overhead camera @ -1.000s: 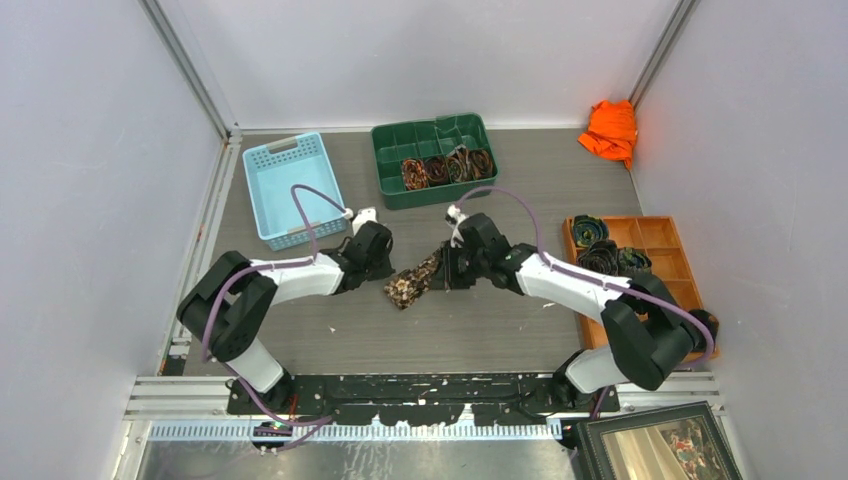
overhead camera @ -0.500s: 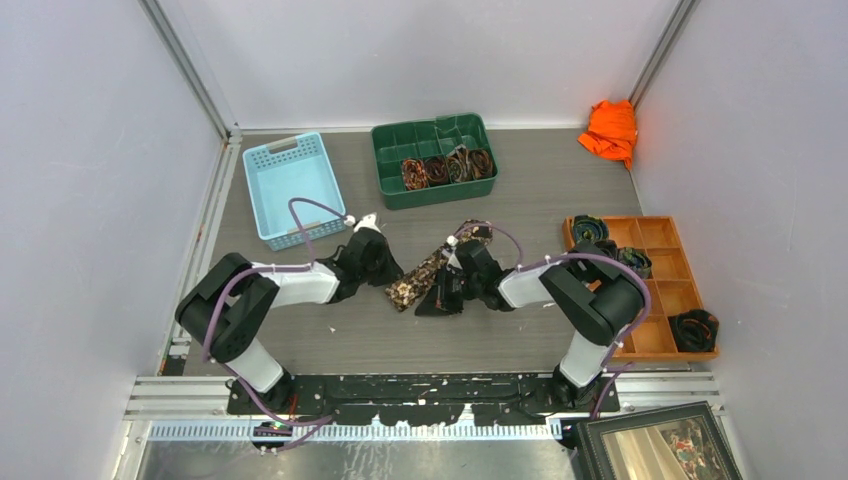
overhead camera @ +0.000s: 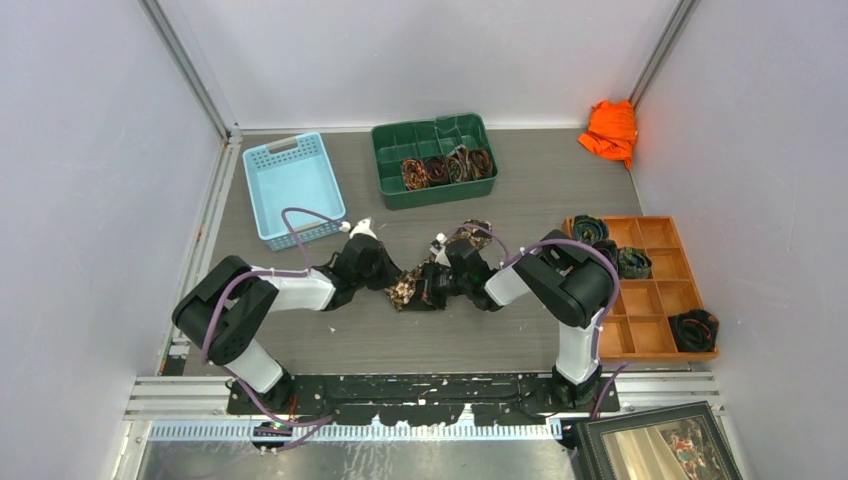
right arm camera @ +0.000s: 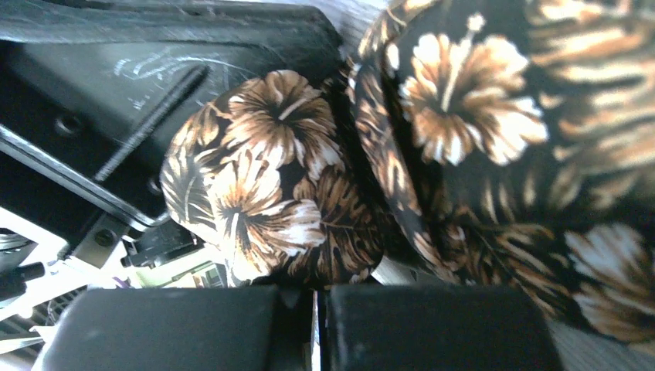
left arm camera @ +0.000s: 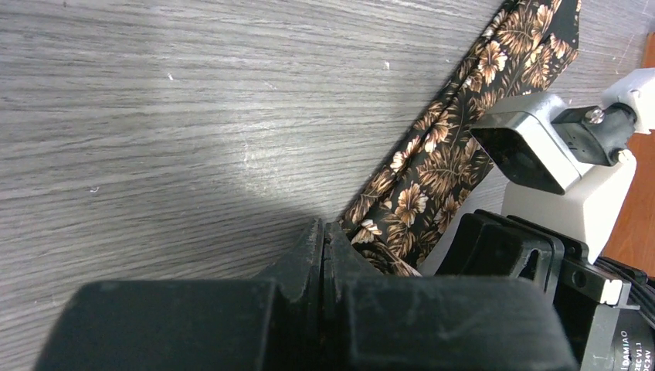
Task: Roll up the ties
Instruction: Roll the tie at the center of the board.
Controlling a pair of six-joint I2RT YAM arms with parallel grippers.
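Note:
One tie (overhead camera: 405, 288), black with brown and tan flowers, lies slantwise on the grey table between my two grippers, its far end near the table's middle. My left gripper (overhead camera: 388, 272) is shut, its tips (left arm camera: 324, 232) on the table right at the tie's (left arm camera: 456, 131) left edge, with nothing seen between the jaws. My right gripper (overhead camera: 428, 285) faces it from the right. In the right wrist view its jaws (right arm camera: 315, 297) are closed at the base of a bulging fold of the tie (right arm camera: 263, 178).
A green bin (overhead camera: 385, 185) at the back holds several coiled ties (overhead camera: 445, 167). A light blue basket (overhead camera: 292, 185) stands at the back left. An orange divided tray (overhead camera: 650, 340) at the right holds dark coils (overhead camera: 600, 255). An orange cloth (overhead camera: 610, 128) lies in the far right corner.
My right gripper has moved left and nearer along the tie to its near end, and the right arm has folded in. My left gripper has shifted slightly right toward the tie.

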